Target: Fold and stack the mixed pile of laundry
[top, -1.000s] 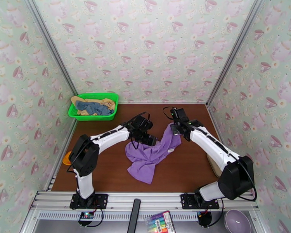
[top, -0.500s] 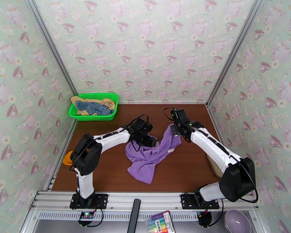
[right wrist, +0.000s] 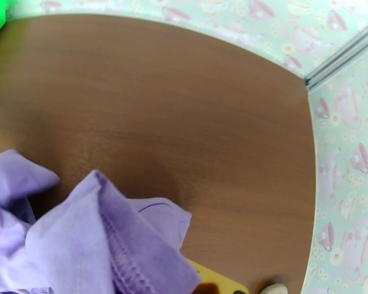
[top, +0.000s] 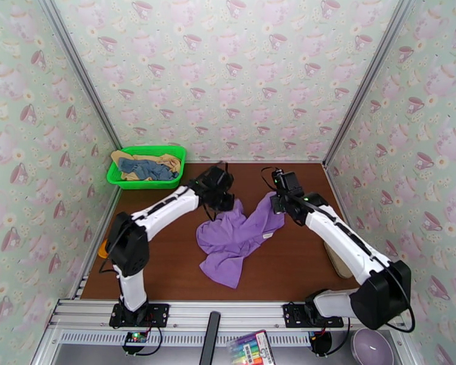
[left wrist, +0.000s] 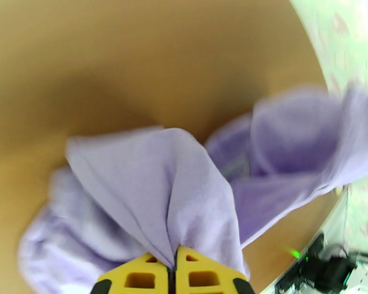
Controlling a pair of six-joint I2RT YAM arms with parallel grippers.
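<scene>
The purple T-shirt lies crumpled in the middle of the brown table, with two parts raised. My left gripper is shut on its upper-left fold. In the left wrist view the yellow fingertips pinch a peak of purple cloth that hangs down to the table. My right gripper is shut on the shirt's right corner. In the right wrist view the hemmed purple edge drapes over a yellow finger. The slate-blue shirt and the tan-yellow one lie in the green basket.
The green mesh basket stands at the table's far-left corner. An orange object sits at the left edge and a tan one at the right edge. Patterned walls close in three sides. A marker box and a bowl lie below the front rail.
My left gripper has closed on the purple shirt's upper-left fold and drawn it up and back. The right arm has shifted slightly right, still gripping its corner.
</scene>
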